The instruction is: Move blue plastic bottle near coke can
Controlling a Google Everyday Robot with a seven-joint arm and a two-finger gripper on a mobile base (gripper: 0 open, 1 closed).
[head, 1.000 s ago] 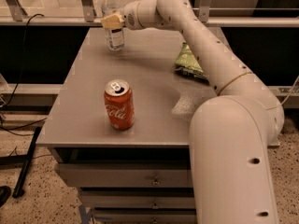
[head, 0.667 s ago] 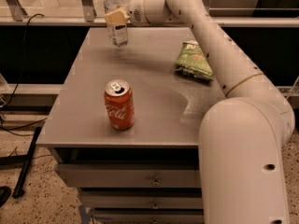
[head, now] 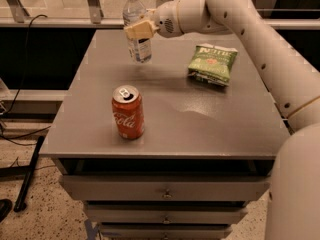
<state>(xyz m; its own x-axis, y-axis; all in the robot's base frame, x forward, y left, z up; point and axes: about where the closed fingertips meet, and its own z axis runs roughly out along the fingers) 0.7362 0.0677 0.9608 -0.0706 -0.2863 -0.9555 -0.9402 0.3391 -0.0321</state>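
Note:
The blue plastic bottle (head: 137, 29) is clear with a white cap and a blue-and-white label. My gripper (head: 140, 29) is shut on its middle and holds it upright, lifted just above the grey table (head: 200, 124) at the back left. The coke can (head: 128, 112) is red with white script and a silver top. It stands upright near the table's front left, well in front of the bottle. My white arm reaches in from the right across the back of the table.
A green chip bag (head: 212, 63) lies at the back right of the table. Drawers (head: 165, 191) sit below the tabletop. A black cable hangs at the left. A railing runs behind the table.
The gripper has lifted the bottle off the table and carried it forward and right, toward the can.

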